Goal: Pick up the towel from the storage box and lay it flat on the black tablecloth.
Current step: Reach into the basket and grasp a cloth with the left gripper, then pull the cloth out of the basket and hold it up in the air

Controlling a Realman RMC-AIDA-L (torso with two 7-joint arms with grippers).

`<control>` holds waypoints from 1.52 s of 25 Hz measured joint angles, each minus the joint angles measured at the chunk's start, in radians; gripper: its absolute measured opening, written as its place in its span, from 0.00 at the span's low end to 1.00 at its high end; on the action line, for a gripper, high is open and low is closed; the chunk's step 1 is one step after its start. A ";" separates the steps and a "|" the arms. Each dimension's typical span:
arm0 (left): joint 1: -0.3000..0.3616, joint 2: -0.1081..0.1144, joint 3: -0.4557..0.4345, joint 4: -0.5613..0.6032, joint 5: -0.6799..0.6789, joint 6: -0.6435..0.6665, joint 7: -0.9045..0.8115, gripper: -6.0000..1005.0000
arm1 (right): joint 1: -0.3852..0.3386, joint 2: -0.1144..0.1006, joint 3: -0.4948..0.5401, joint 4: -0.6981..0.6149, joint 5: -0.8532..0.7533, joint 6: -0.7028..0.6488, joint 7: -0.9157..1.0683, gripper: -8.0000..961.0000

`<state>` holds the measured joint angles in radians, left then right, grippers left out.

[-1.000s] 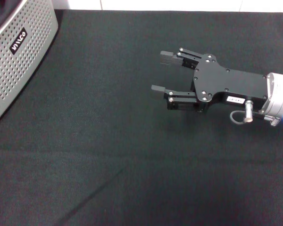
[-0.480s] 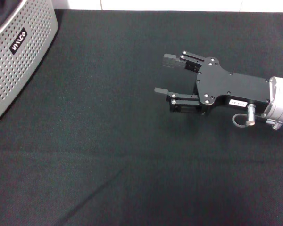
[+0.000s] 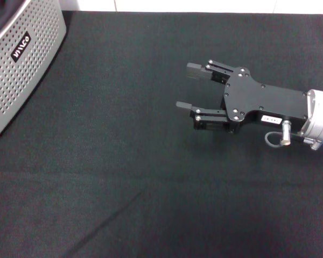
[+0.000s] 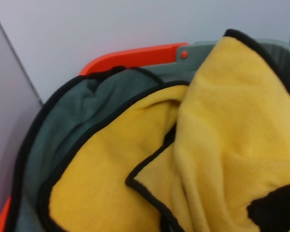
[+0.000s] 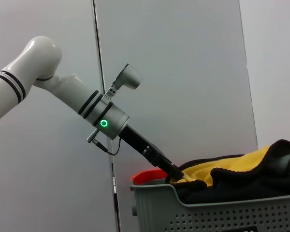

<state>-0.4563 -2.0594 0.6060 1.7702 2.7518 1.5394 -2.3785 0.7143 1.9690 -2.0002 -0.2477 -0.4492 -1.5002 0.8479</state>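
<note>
The towel (image 4: 135, 164) lies bunched in the storage box (image 5: 217, 215), yellow face up with grey-green folds and a dark stitched edge. In the right wrist view the towel (image 5: 217, 170) heaps above the box rim. My left gripper (image 5: 176, 175) reaches down at a slant into that heap and is partly buried in the cloth. The head view shows only the box's perforated wall (image 3: 16, 64) at the far left, standing on the black tablecloth (image 3: 124, 177). My right gripper (image 3: 187, 86) hovers open and empty over the cloth at centre right, pointing toward the box.
The box has an orange rim (image 4: 135, 55) at its far side. Pale wall panels (image 5: 183, 72) rise behind the box. A faint crease (image 3: 107, 220) runs across the near part of the tablecloth.
My right gripper has barely moved, still open. The box has not moved.
</note>
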 joint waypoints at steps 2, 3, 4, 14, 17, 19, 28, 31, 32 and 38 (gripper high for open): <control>0.001 0.000 0.000 -0.002 -0.014 0.003 0.000 0.47 | -0.006 0.000 0.000 0.000 0.000 0.000 -0.001 0.88; 0.002 0.001 0.000 -0.004 -0.018 0.004 0.000 0.44 | -0.008 0.000 0.000 0.000 0.000 0.000 -0.001 0.88; 0.002 0.002 0.000 -0.007 -0.019 0.004 0.000 0.41 | -0.009 0.000 0.000 0.000 0.000 -0.001 -0.001 0.88; 0.002 -0.001 -0.004 0.017 -0.040 0.003 -0.006 0.08 | -0.025 0.002 0.000 -0.001 0.003 -0.008 -0.001 0.88; 0.011 -0.002 -0.008 0.047 -0.082 0.001 -0.007 0.06 | -0.038 0.002 0.001 -0.007 0.005 -0.010 -0.001 0.88; 0.019 -0.002 -0.011 0.076 -0.119 0.000 -0.008 0.05 | -0.043 0.002 0.002 -0.008 0.005 -0.011 -0.001 0.88; 0.076 0.001 -0.052 0.162 -0.552 0.000 0.017 0.04 | -0.056 0.002 0.023 -0.008 0.000 -0.018 -0.001 0.88; 0.106 0.005 -0.053 0.163 -0.731 0.001 0.052 0.04 | -0.063 0.002 0.027 -0.003 0.003 -0.023 -0.010 0.88; 0.113 0.005 -0.053 0.164 -0.786 0.002 0.068 0.04 | -0.066 0.002 0.032 -0.002 0.004 -0.025 -0.015 0.88; 0.124 0.004 -0.051 0.165 -1.040 0.052 0.134 0.04 | -0.077 0.002 0.058 0.001 0.002 -0.029 -0.026 0.88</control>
<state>-0.3325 -2.0551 0.5554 1.9356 1.7118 1.5917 -2.2447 0.6374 1.9712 -1.9427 -0.2467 -0.4468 -1.5288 0.8215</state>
